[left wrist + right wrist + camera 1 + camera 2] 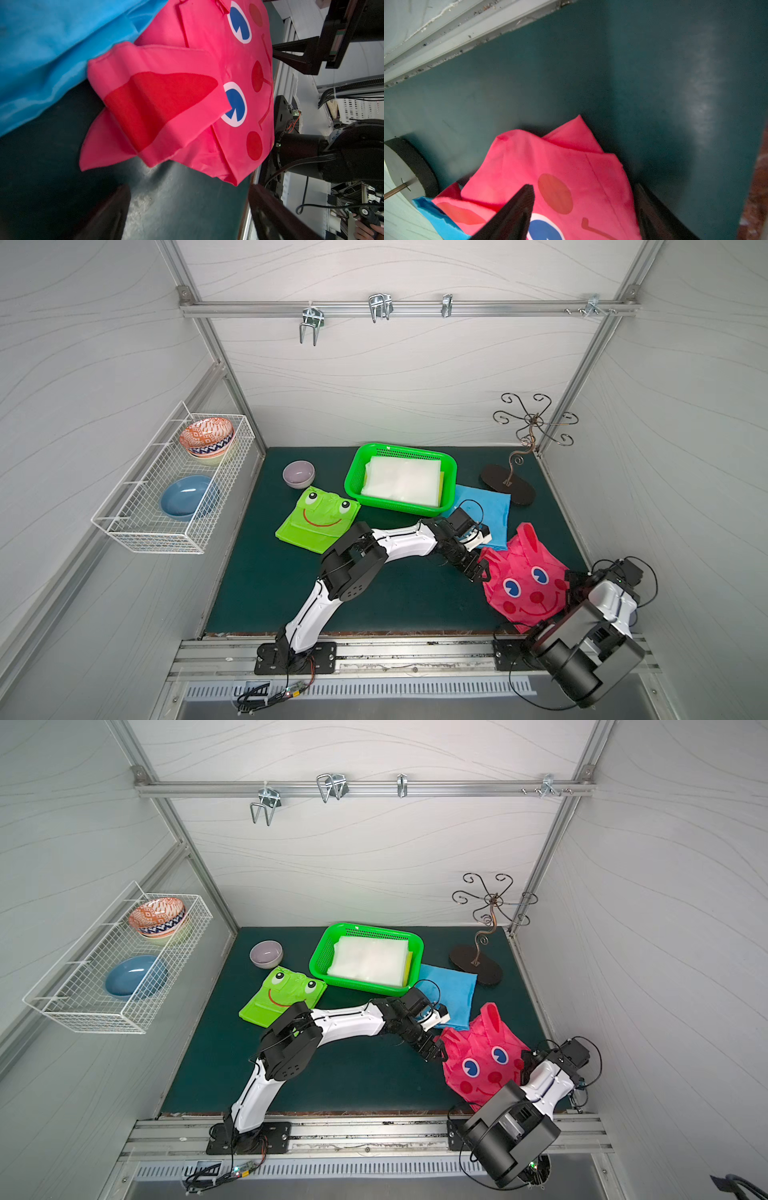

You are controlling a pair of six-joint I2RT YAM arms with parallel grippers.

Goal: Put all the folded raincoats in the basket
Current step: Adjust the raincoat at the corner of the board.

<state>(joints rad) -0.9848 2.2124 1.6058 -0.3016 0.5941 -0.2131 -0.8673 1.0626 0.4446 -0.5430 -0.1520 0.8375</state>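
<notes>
A pink folded raincoat (523,585) (482,1056) with a printed face lies at the front right of the dark green mat. The green basket (353,477) (318,955) stands at the back centre and holds white and yellow folded sheets (401,481). My left gripper (478,570) (189,207) is open at the raincoat's left edge, with only bare mat between its fingers; the pink raincoat (207,62) lies just ahead. My right gripper (575,583) (583,207) is at the right edge, its jaws apart with the pink fabric (571,162) between them.
A green frog raincoat (316,518) lies left of the basket, and a blue folded cloth (486,502) lies between the basket and the pink raincoat. A purple bowl (298,474) sits at the back left. A metal hook stand (507,485) is at the back right. A white wire rack (137,526) with bowls hangs on the left wall.
</notes>
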